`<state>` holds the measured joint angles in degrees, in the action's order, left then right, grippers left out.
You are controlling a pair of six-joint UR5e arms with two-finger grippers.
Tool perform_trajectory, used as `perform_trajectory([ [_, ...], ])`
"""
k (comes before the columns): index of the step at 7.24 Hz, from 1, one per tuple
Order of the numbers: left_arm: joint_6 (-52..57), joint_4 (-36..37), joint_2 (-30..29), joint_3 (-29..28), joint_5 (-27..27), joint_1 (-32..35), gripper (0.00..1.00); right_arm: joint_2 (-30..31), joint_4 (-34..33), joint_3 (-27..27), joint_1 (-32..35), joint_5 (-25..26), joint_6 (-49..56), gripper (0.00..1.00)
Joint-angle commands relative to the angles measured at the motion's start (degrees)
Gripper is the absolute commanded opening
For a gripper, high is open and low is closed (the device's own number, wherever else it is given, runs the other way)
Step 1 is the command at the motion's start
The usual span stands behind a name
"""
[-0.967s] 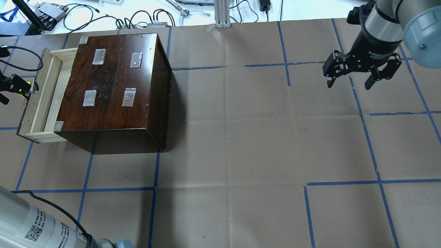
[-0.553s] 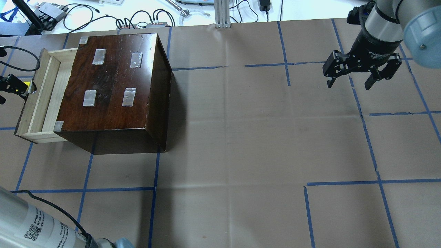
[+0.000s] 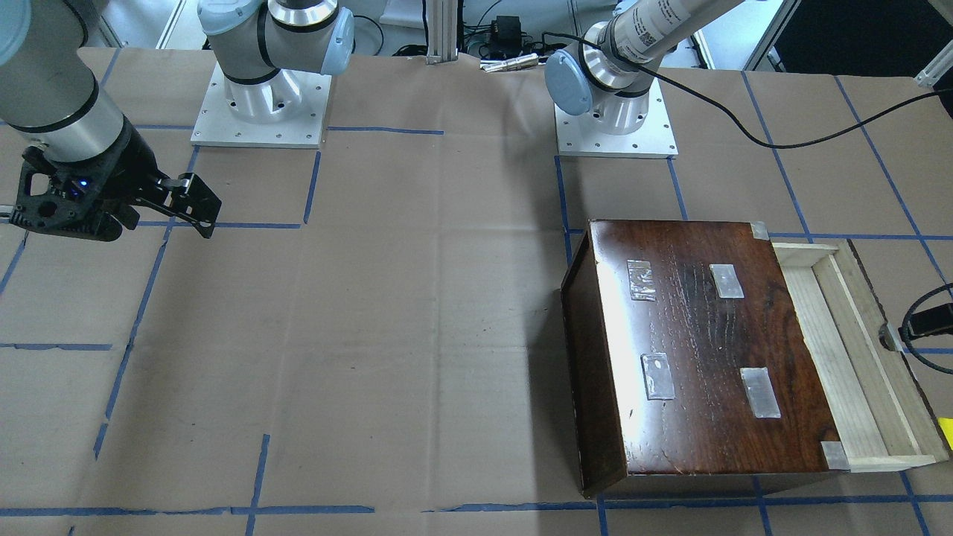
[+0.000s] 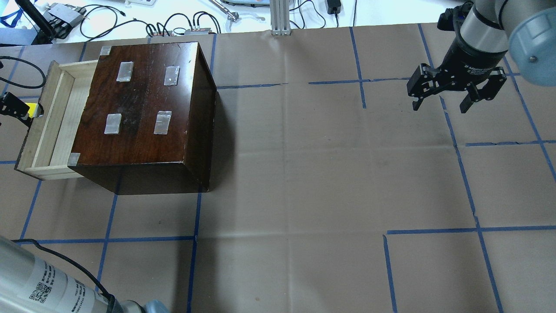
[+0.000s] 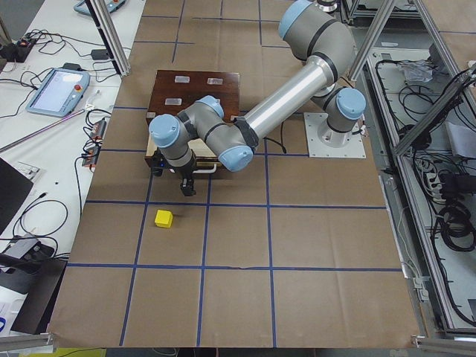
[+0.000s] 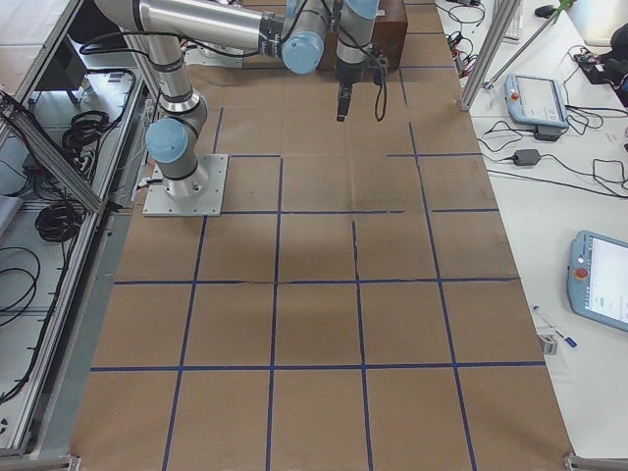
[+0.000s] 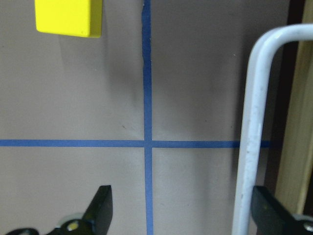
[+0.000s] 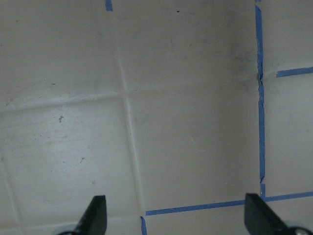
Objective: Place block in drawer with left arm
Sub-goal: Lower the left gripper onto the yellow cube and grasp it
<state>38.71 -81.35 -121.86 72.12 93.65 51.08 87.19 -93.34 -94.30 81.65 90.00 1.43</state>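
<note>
The yellow block (image 7: 68,17) lies on the table paper, ahead of my left gripper (image 7: 186,210) and apart from it; it also shows in the left side view (image 5: 163,218) and at the edge of the front view (image 3: 945,428). My left gripper is open. Its right finger (image 7: 274,210) sits against the drawer's white loop handle (image 7: 252,122). The drawer (image 4: 52,113) stands pulled out of the dark cabinet (image 4: 143,100), its pale tray empty. My right gripper (image 4: 441,104) hangs open and empty over the table's far right.
Blue tape lines (image 4: 108,239) grid the brown paper. Cables and electronics (image 4: 173,24) lie beyond the far table edge. A black cable (image 3: 744,119) loops from the left arm. The right arm's base (image 3: 260,97) stands at the robot's side of the table.
The left gripper has moved left and the drawer has slid further out of the cabinet with it. The right arm has not moved.
</note>
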Motion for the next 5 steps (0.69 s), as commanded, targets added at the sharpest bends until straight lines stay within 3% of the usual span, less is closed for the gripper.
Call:
perform_trajectory([
  [1,3.8,0.0,-5.6,-8.2,-0.7,0.0,0.99,0.0,0.0,0.0,0.0,0.0,0.1,1.00],
  [3,5.8,0.0,-13.8,-17.3,-0.8,0.0,0.99,-0.1,0.0,0.0,0.0,0.0,0.1,1.00],
  [5,5.7,0.1,-20.5,-22.7,-1.0,0.0,0.99,0.0,0.0,0.0,0.0,0.0,0.1,1.00],
])
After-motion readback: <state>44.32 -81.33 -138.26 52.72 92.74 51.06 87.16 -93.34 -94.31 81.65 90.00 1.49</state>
